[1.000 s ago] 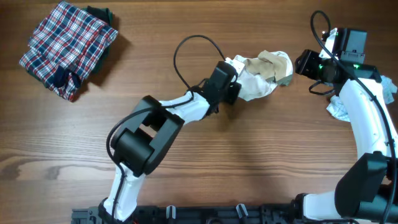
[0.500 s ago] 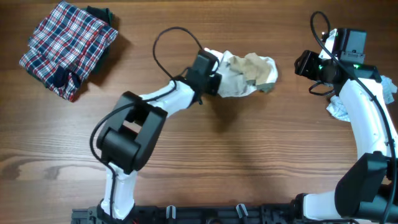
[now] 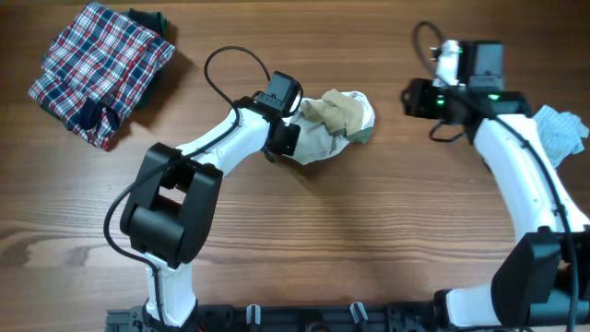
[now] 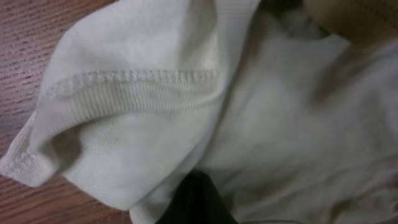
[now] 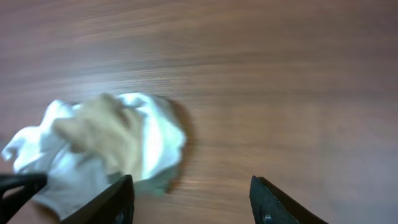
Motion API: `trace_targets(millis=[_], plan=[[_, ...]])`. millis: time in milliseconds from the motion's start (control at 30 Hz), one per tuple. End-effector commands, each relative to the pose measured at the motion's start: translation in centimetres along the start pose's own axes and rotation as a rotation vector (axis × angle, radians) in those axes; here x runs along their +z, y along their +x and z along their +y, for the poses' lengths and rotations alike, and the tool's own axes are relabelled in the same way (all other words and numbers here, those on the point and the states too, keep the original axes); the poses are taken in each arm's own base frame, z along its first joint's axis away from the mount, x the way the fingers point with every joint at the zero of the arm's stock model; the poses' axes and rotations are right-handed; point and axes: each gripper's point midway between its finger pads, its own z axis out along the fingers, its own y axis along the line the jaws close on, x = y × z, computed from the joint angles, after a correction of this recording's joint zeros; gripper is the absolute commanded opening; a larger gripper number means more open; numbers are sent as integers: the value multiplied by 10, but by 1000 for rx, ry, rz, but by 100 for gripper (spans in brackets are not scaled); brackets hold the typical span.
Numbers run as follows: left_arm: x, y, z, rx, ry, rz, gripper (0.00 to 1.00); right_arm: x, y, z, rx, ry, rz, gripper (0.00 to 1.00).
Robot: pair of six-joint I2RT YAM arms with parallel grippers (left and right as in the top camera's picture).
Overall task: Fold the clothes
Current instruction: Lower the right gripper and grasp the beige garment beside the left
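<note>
The left end effector is clenching an edge of the cream-white top, and the left wrist view is showing mostly white cloth with a stitched hem pressed close against it. The top is lying on the table as a crumpled bundle, a little above the middle, with its tan part bunching on the upper side. The right end effector is hanging released and is grasping nothing; it is pointing toward the bundle but is standing well apart from it. The pale blue striped garment is lying unfolded at the right edge, beside the right arm. At the far left corner a checked garment is sitting as a rough stack, perhaps already folded. In my judgement the task is in an early part: the top is not spread flat yet, no fold is showing on it, and the blue one is waiting.
</note>
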Motion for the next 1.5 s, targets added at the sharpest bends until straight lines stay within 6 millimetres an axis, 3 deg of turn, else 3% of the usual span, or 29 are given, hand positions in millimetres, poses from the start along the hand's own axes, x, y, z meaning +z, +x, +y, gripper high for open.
trace_targets(millis=[0,167,300,500,633,833,1133,1467], plan=[[14,27,16,4,-74,89,4,11,1,49,-267,-78,-15,61],[13,33,34,-13,-131,114,4,43,8,60,-348,-60,8,64],[12,33,49,-81,-142,117,4,66,18,58,-348,-61,46,63],[12,32,67,-127,-150,119,4,88,33,68,-440,-62,83,62],[12,32,67,-119,-149,119,4,92,39,97,-572,-69,65,61],[12,31,71,-99,-150,117,4,92,53,125,-682,-28,63,62],[11,32,82,-133,-155,117,4,94,53,128,-693,-20,54,59],[13,32,68,-144,-59,126,4,125,73,122,-698,-14,115,58]])
